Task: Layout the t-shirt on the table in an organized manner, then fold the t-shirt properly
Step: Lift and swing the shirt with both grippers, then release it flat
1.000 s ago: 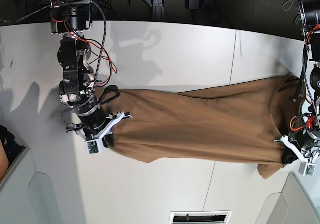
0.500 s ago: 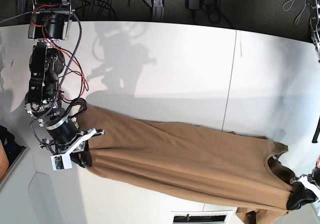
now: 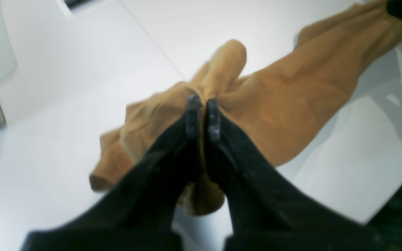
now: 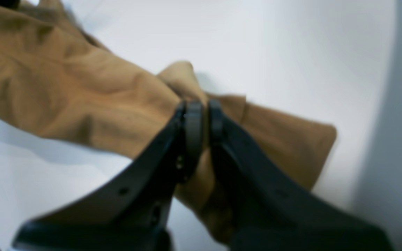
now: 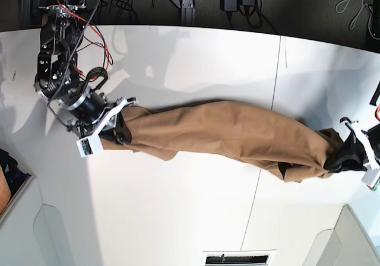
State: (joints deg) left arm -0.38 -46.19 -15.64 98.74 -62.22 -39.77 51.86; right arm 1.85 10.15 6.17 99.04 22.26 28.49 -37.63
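My left gripper (image 5: 347,154) and right gripper (image 5: 119,129) hold jaws clamped on the tan-brown cloth t-shirt (image 5: 231,132), bunched over the wide white desk (image 5: 178,218); its sleeves and collar are hidden in folds.

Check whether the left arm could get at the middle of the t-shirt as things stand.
Probably not right now. The left gripper is shut on one bunched end of the t-shirt, which stretches between it and the right gripper. Nothing else on the table blocks the way, but it would have to let go first.

The right gripper (image 4: 201,115) is pinching tan-brown cloth between closed black fingers (image 4: 192,122). The left gripper (image 3: 202,113), well apart across from it, is clamping likewise, both arms reaching outward.
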